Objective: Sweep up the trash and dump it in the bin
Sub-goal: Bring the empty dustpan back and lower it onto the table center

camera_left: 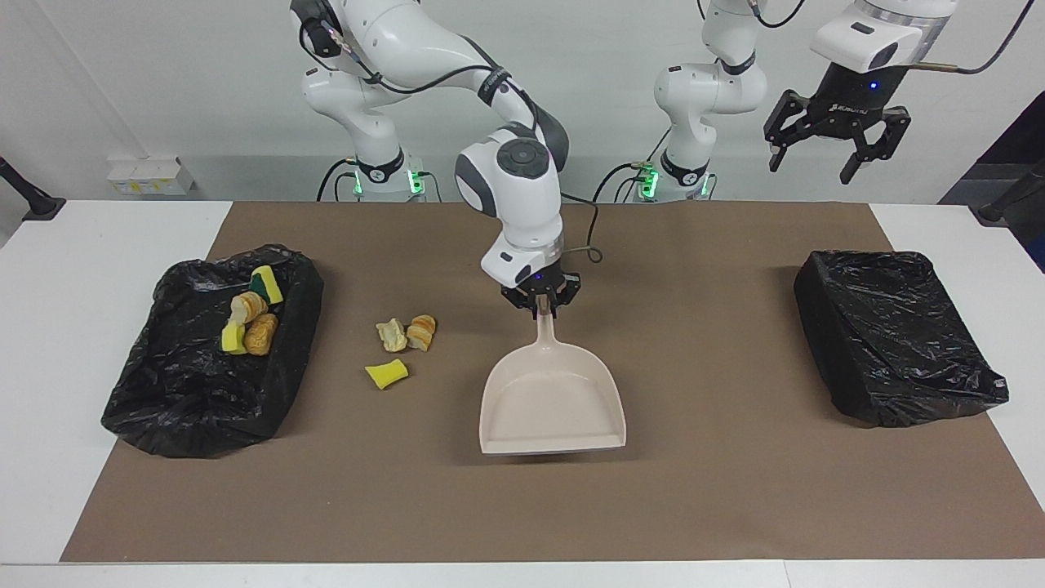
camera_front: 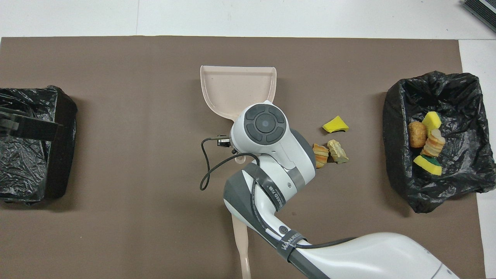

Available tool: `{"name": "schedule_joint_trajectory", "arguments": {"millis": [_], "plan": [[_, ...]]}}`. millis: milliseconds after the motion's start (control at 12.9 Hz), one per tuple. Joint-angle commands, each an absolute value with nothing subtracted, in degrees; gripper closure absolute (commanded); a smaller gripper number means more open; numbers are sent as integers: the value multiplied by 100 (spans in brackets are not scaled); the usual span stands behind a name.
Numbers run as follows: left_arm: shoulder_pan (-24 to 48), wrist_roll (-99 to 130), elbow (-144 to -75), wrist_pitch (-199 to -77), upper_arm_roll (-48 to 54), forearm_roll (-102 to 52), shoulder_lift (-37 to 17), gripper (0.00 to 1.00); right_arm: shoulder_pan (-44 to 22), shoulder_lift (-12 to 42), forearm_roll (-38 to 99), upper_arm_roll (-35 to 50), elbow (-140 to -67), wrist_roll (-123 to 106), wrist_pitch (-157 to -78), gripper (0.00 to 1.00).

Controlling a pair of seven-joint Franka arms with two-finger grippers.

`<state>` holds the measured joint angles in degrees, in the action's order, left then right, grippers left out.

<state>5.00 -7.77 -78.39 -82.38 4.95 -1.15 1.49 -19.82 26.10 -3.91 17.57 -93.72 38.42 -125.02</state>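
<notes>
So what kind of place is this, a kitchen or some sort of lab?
Most likely a robotics lab: two white arms stand at a table covered by a brown mat, with staged trash bits and two bag-lined bins set out for practice.

No text anywhere can be read clearly.

Three trash bits on mat, four in bin
</notes>
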Motion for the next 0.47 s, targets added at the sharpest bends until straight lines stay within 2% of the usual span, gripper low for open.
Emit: {"name": "schedule_joint_trajectory", "arguments": {"millis": [0,233,388], "plan": [[448,-773,-7989,-8218,536,-53,299,0,-2143,2672,-387,1740,-9368,3981,-12559,100],[457,-791,-7998,-8244,536,-61,308,0,-2153,2672,-387,1749,-9588,3877,-12716,75],[457,-774,-7998,-8270,536,-70,308,0,-2162,2689,-387,1749,-9869,3788,-13138,70]]}}
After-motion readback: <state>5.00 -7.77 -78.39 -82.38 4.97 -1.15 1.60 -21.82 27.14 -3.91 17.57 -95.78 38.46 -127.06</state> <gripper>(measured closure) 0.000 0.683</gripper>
